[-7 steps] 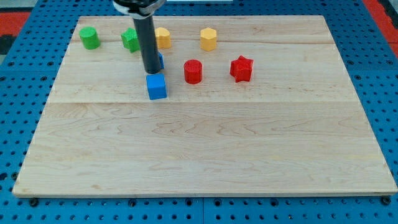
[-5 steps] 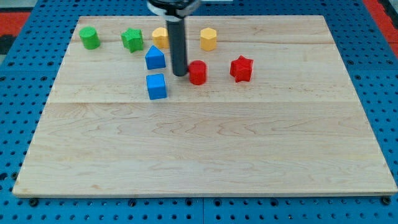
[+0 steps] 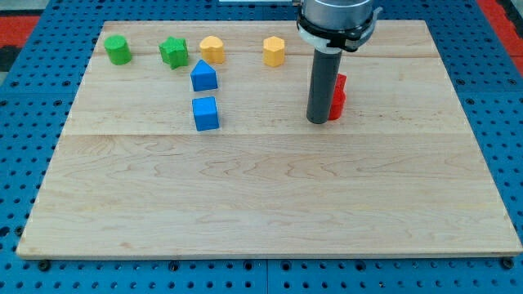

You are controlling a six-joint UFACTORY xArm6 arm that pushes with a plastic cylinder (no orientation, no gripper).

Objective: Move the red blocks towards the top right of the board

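Observation:
My tip (image 3: pixel 318 121) rests on the board right of centre in the upper half. Red (image 3: pixel 337 95) shows just behind the rod on its right side. The rod hides most of it, so I cannot tell whether this is one red block or both, nor their shapes. The tip touches or nearly touches that red mass from the view's left.
A blue cube (image 3: pixel 206 113) and a blue house-shaped block (image 3: pixel 203 76) sit left of centre. Along the top edge are a green cylinder (image 3: pixel 118 50), a green star (image 3: pixel 173 51), a yellow block (image 3: pixel 212 49) and a yellow hexagonal block (image 3: pixel 274 51).
The rod swept right from the blue blocks past the red cylinder's old spot. The red cylinder has been pushed right toward the red star; both now lie largely behind the rod.

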